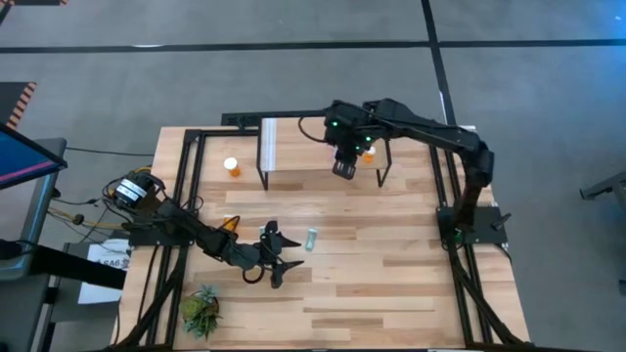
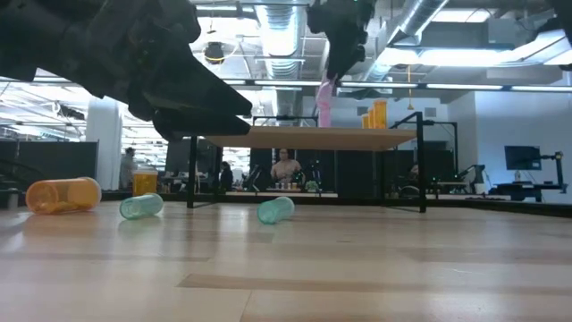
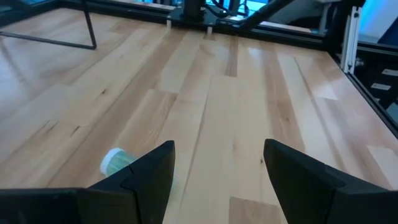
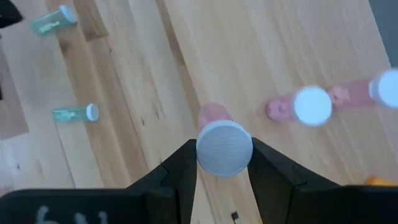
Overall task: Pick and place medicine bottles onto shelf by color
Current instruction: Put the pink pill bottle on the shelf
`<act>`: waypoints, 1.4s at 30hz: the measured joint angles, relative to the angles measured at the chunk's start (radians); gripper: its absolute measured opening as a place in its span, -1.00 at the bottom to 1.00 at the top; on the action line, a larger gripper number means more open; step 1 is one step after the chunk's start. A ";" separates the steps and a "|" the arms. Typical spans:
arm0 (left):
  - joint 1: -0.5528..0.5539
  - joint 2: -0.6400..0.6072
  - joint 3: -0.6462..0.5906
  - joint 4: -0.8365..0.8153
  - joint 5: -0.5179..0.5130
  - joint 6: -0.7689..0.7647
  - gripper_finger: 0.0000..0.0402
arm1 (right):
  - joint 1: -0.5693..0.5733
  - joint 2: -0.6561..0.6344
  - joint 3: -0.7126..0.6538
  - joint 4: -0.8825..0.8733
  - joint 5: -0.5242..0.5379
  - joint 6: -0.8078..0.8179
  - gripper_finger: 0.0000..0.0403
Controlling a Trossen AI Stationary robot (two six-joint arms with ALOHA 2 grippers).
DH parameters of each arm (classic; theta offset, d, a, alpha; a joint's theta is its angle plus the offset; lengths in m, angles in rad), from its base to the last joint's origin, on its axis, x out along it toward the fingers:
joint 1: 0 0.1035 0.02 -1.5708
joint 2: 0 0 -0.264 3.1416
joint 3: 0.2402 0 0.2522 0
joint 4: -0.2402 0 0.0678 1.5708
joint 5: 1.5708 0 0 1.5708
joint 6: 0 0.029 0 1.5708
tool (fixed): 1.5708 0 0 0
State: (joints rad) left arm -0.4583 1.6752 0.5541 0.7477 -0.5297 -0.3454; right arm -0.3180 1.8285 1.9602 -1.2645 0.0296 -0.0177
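Note:
The light-wood shelf (image 1: 303, 156) stands at the table's far side. My right gripper (image 1: 343, 168) is above it, shut on a pink bottle (image 2: 324, 103) with a white cap (image 4: 224, 148). Two more pink bottles (image 4: 311, 106) stand upright on the shelf. Orange bottles (image 2: 375, 114) stand at its right end. Two teal bottles (image 1: 311, 239) (image 1: 269, 231) lie on their sides on the tabletop. An orange bottle (image 1: 232, 167) lies left of the shelf. My left gripper (image 1: 286, 260) is open and empty, low over the table beside the teal bottles; one shows in its wrist view (image 3: 115, 162). My right gripper pinches the pink bottle between its two fingers (image 4: 180, 168) at the top end, by the white cap's sides (image 4: 205, 155). The fingers come from above, pointing down. The bottle hangs upright below them, its lower end (image 2: 324, 122) at or just above the shelf top; I cannot tell whether it touches.
A pale strip lies flat across the shelf's left end. A small green spiky plant (image 1: 201, 311) sits at the near left corner. Black frame rails (image 1: 186, 196) run along the table's sides. Bare wood lies at the near right (image 1: 391, 284).

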 joint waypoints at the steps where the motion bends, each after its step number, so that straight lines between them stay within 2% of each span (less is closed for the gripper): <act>1: 0.000 0.000 0.000 -0.001 0.000 0.000 0.17 | 0.000 0.011 0.018 -0.006 0.000 -0.006 -0.25; 15: -0.004 0.000 0.000 -0.001 0.001 -0.007 0.17 | -0.026 0.088 0.057 -0.087 0.030 -0.125 -0.26; 33: -0.004 0.000 0.000 -0.024 0.001 -0.010 0.17 | -0.050 0.111 0.057 -0.084 0.040 -0.085 -0.26; 42: -0.004 0.000 0.000 -0.024 0.000 -0.010 0.17 | -0.049 0.111 0.057 -0.082 0.032 -0.077 -0.19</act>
State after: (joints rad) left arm -0.4622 1.6756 0.5537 0.7238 -0.5293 -0.3557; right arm -0.3672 1.9392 2.0167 -1.3460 0.0611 -0.0948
